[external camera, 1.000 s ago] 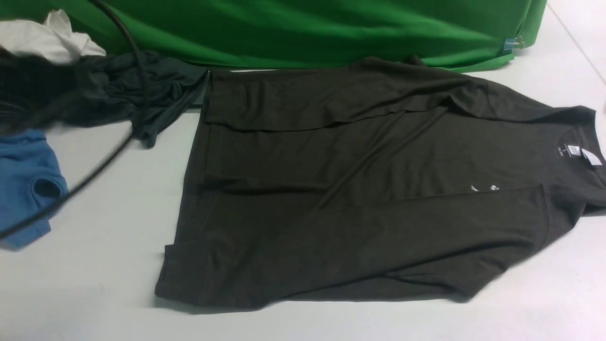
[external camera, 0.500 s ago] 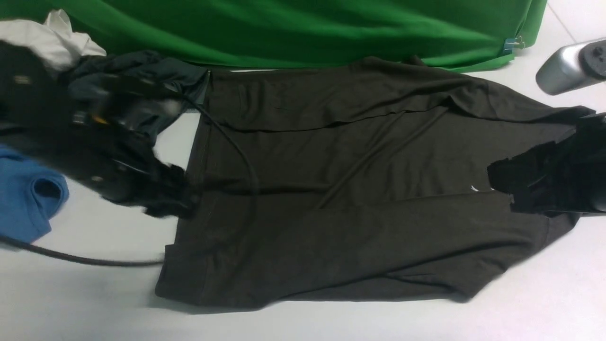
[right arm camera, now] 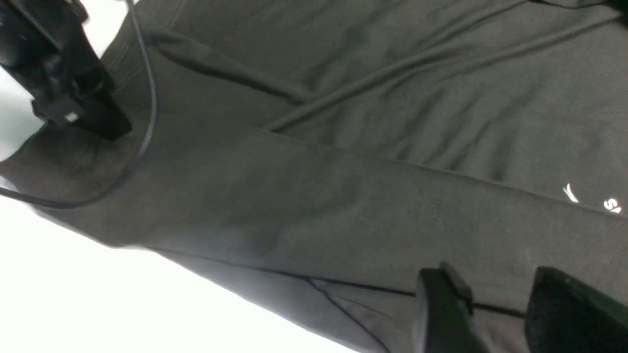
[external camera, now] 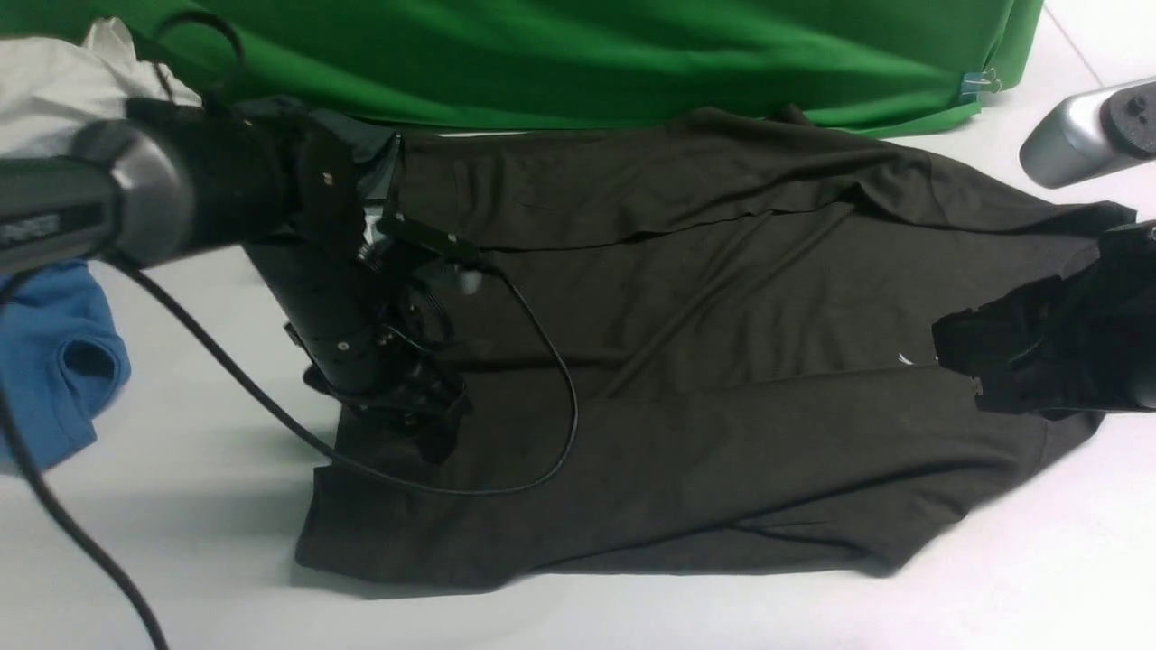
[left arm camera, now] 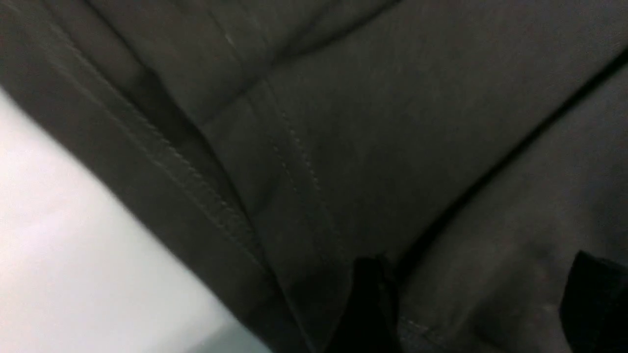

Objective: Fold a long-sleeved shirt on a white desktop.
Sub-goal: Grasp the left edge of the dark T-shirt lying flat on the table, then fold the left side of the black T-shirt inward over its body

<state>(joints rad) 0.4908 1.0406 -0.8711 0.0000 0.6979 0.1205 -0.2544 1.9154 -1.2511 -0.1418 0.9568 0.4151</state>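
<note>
The long-sleeved shirt (external camera: 722, 379) lies flat on the white desktop (external camera: 181, 542), very dark olive-black, hem to the left and collar to the right, both sleeves folded across the body. My left gripper (external camera: 442, 433) hovers low over the hem's near part; in the left wrist view it (left arm camera: 481, 299) is open, with cloth under the wide gap. My right gripper (external camera: 962, 361) hangs over the chest by the small white print (right arm camera: 569, 192); it (right arm camera: 500, 309) is open above the folded sleeve's edge. The right arm hides the neck label.
A green backdrop (external camera: 587, 54) closes off the far side. At the left lie a blue shirt (external camera: 54, 361), a white cloth (external camera: 54, 81) and a dark teal-grey garment (external camera: 361, 135) behind the left arm. The left arm's black cable (external camera: 551, 361) droops onto the shirt.
The right arm came into view. The left arm swung right from the table's left onto the hem; the right gripper has held almost still for half a second.
</note>
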